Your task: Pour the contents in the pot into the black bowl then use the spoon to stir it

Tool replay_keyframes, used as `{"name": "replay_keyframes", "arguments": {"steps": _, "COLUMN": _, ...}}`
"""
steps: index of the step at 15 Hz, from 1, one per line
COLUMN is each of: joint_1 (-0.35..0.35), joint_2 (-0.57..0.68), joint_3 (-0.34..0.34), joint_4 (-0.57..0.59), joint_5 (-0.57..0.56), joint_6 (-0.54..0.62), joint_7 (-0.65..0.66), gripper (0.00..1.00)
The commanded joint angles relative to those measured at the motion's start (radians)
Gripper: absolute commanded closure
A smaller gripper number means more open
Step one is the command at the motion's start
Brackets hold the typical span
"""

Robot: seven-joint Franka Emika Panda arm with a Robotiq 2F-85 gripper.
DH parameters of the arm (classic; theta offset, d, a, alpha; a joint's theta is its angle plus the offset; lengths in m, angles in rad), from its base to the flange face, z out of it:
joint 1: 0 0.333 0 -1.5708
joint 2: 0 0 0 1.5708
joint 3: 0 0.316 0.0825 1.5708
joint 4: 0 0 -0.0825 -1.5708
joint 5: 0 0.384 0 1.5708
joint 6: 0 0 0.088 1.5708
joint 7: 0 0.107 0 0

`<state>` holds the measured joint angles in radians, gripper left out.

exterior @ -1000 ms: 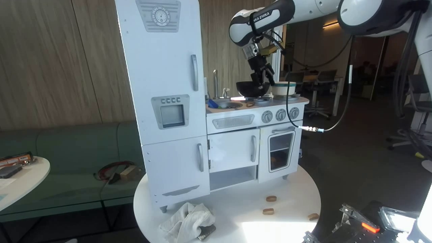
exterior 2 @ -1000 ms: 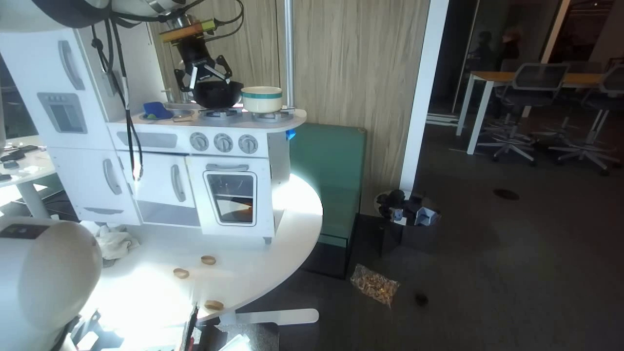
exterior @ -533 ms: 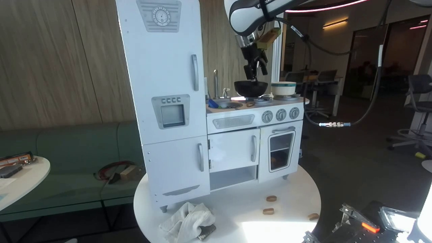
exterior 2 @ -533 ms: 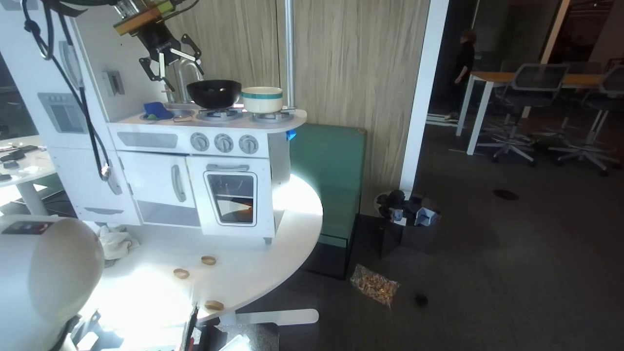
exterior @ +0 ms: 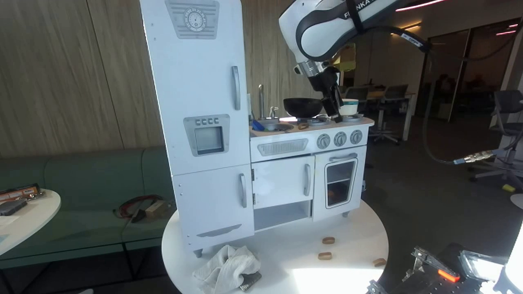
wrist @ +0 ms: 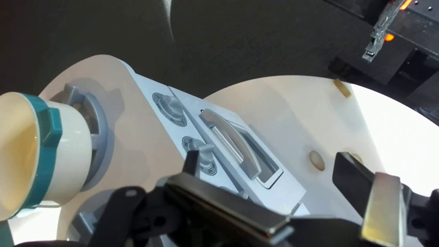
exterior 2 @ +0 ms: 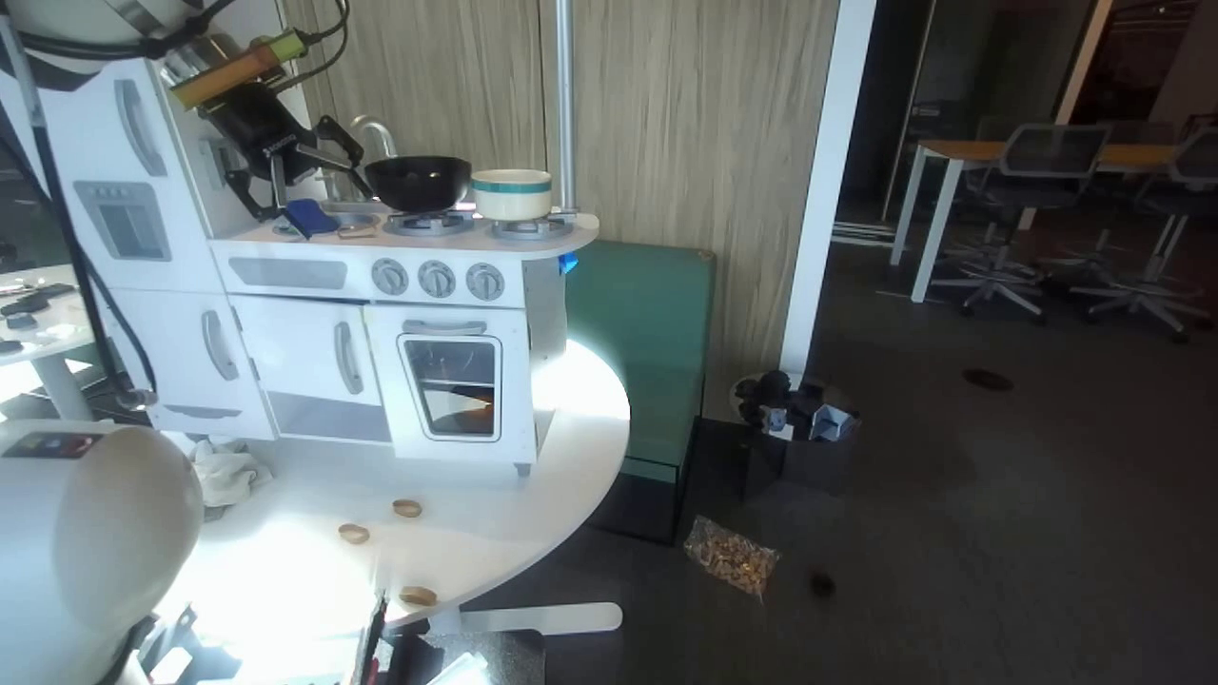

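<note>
Note the gripper [wrist: 269, 169] with jaws spread. Left of it in the wrist view, well apart, see the pale pot [wrist: 67, 151], upright on a burner [wrist: 103, 125]; just beside it in both exterior views, the black bowl [exterior 2: 419, 185], with contact unclear.

From here the bowl [exterior 2: 419, 185] and pot [exterior 2: 512, 201] sit side by side on burners [exterior 2: 533, 227], behind the gripper [exterior 2: 319, 202]; well below it, a cloth [exterior: 229, 267] and three pieces [exterior: 325, 256] lie on the table [exterior: 290, 253].
</note>
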<state>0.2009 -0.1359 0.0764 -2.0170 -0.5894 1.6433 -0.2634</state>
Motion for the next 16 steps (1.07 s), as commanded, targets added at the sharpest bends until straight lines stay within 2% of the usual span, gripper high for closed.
{"name": "replay_keyframes", "arguments": {"steps": 1, "joint_1": -0.008, "joint_2": -0.064, "joint_3": 0.044, "joint_4": -0.158, "joint_5": -0.128, "joint_6": 0.056, "joint_7": -0.048, "gripper": 0.0}}
{"name": "replay_keyframes", "arguments": {"steps": 2, "joint_1": -0.013, "joint_2": -0.046, "joint_3": 0.049, "joint_4": -0.149, "joint_5": -0.15, "joint_6": 0.037, "joint_7": -0.03, "gripper": 0.0}}
{"name": "replay_keyframes", "arguments": {"steps": 3, "joint_1": -0.015, "joint_2": -0.016, "joint_3": 0.046, "joint_4": -0.108, "joint_5": -0.096, "joint_6": 0.018, "joint_7": -0.015, "gripper": 0.0}}
{"name": "replay_keyframes", "arguments": {"steps": 9, "joint_1": -0.016, "joint_2": -0.009, "joint_3": 0.049, "joint_4": -0.117, "joint_5": -0.1, "joint_6": 0.018, "joint_7": -0.01, "gripper": 0.0}}
{"name": "replay_keyframes", "arguments": {"steps": 11, "joint_1": -0.008, "joint_2": 0.003, "joint_3": 0.046, "joint_4": -0.133, "joint_5": -0.144, "joint_6": 0.163, "joint_7": -0.088, "gripper": 0.0}}
{"name": "replay_keyframes", "arguments": {"steps": 16, "joint_1": 0.013, "joint_2": -0.02, "joint_3": 0.092, "joint_4": -0.149, "joint_5": -0.223, "joint_6": 0.327, "joint_7": -0.121, "gripper": 0.0}}
